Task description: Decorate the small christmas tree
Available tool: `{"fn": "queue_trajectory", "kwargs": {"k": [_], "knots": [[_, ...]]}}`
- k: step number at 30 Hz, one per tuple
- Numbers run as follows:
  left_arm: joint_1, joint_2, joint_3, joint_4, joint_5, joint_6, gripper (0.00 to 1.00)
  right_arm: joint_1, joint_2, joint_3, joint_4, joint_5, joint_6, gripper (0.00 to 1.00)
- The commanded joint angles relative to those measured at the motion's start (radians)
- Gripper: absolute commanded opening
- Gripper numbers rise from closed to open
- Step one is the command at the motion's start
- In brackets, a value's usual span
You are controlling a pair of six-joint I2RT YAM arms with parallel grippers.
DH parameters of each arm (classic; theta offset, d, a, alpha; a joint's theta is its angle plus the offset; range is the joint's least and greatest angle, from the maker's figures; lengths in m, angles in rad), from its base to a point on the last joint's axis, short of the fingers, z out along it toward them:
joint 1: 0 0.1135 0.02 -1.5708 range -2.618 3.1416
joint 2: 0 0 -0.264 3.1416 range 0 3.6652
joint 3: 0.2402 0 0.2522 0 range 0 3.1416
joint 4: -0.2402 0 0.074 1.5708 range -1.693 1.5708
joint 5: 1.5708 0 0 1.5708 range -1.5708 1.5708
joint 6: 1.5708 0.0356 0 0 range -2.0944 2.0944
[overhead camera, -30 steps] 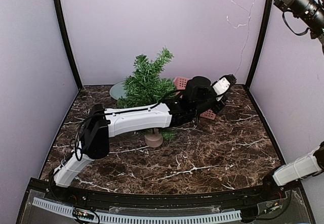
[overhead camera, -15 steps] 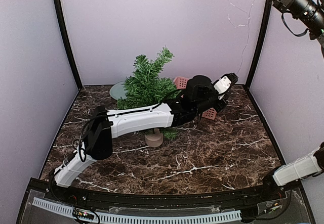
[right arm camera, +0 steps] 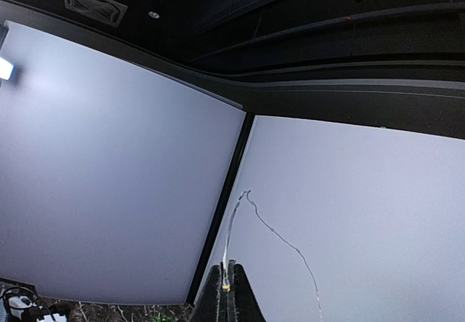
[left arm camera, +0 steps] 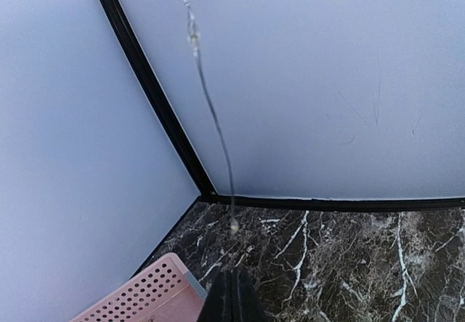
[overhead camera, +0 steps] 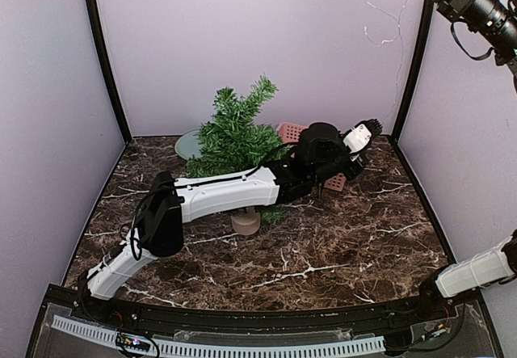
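The small christmas tree (overhead camera: 234, 132), a bristly green fir on a tan base, stands far centre, left of the left gripper (left arm camera: 234, 298), whose jaws are pressed together, empty, above a pink perforated plastic basket (left arm camera: 149, 296). The right gripper (right arm camera: 227, 293), also closed, faces the lilac wall (right arm camera: 109, 155).

small christmas tree (overhead camera: 234, 130) upright on marble table (overhead camera: 347, 237), left arm (overhead camera: 226, 195) stretched over pink basket (overhead camera: 287, 131)

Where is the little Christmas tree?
In the top view, the small christmas tree stands left of centre, behind the left arm, beside the pink basket.
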Motion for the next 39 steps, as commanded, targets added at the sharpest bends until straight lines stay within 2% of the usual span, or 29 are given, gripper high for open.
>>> {"fn": "queue_trajectory", "kwargs": {"k": [1, 9, 16, 20, 26, 28, 35, 39], "knots": [[-0.019, -0.066, 0.049, 0.036, 0.006, 0.044, 0.00, 0.006, -0.024, -0.023, 0.043, 0.011, 0.002, 0.00], [-0.061, -0.186, 0.030, 0.033, -0.001, 0.114, 0.00, 0.006, -0.050, -0.088, 0.053, 0.040, -0.018, 0.00], [-0.134, -0.299, -0.070, 0.015, 0.002, 0.216, 0.00, 0.006, -0.083, -0.149, 0.053, 0.072, -0.035, 0.00], [-0.161, -0.441, -0.263, 0.022, -0.010, 0.224, 0.00, 0.006, -0.111, -0.188, 0.040, 0.081, -0.052, 0.00], [-0.172, -0.684, -0.733, 0.076, -0.033, 0.146, 0.00, 0.006, -0.152, -0.291, 0.044, 0.044, -0.046, 0.00], [-0.176, -0.746, -0.836, 0.071, -0.034, 0.119, 0.00, 0.005, -0.164, -0.344, 0.063, 0.019, -0.032, 0.00], [-0.179, -0.851, -1.097, 0.044, -0.032, -0.008, 0.00, 0.006, -0.177, -0.498, 0.140, -0.146, 0.053, 0.00], [-0.179, -0.884, -1.230, 0.092, -0.063, -0.055, 0.00, 0.006, -0.178, -0.558, 0.191, -0.211, 0.104, 0.00]]}}
